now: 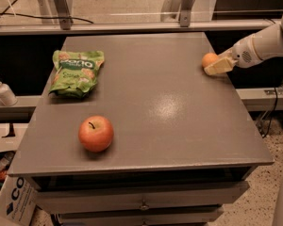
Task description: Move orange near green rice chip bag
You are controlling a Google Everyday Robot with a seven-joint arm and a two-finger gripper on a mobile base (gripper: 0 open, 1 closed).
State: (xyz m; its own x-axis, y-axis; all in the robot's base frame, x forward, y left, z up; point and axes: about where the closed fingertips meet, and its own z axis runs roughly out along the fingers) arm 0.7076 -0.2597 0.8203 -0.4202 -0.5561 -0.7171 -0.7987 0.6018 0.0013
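The gripper [218,66] hides the right side of the orange [208,59] at the table's [170,126] far right edge; whether it clasps the fruit, I cannot tell. The green rice chip bag [76,73] lies far left, lengthwise near-to-far.

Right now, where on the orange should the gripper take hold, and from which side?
I'd grip the orange across its middle, the widest part: it is a smooth ball with no stem. Come from the right edge of the table, where the gripper sits close beside its right side, away from the green rice chip bag.
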